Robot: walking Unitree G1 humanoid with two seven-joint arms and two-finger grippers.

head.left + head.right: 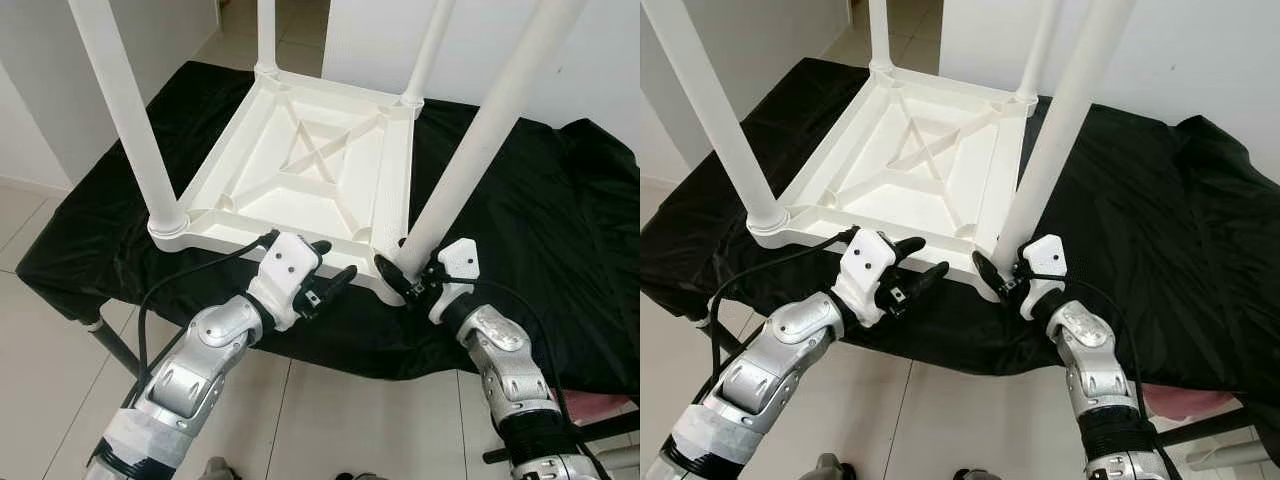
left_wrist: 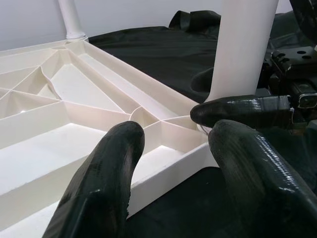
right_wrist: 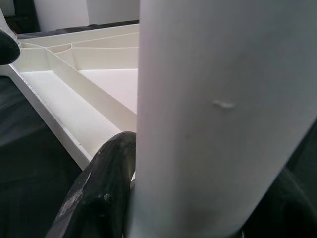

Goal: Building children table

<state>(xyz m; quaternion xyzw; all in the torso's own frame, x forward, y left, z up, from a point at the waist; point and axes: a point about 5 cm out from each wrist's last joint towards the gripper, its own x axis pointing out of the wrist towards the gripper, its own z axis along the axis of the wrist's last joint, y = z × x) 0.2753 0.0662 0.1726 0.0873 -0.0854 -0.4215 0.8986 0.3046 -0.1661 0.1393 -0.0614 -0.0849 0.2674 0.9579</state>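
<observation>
Left eye view: a white plastic table [image 1: 310, 165] was found inverted on a surface draped in black cloth [image 1: 520, 230], its ribbed underside upward. Three legs were seen seated in corner sockets. A fourth leg [image 1: 480, 140] was recorded leaning at the near right corner, its foot at the socket [image 1: 395, 262] and not upright. The right gripper [image 1: 405, 275] was noted closed about the base of that leg. The left gripper [image 1: 325, 280] was noted at the near rim of the table, fingers apart and nothing held.

Right eye view: the same arrangement was confirmed, with the fourth leg tilted against the line of the far right leg [image 1: 1040, 50].

Left wrist view: the left fingers [image 2: 106, 183] were seen spread narrowly, straddling the near rim just beside the socket, not clamped.

Right wrist view: the fourth leg was seen close between the right fingers [image 3: 101, 193], gripped low.

Assessment: the moulding was judged light and stiff, with a smooth surface liable to slip under a loose grip. The leg was judged best held low near its foot for seating. The top was judged best steadied at the rim or a rib, since so light a table may slide on the cloth.
</observation>
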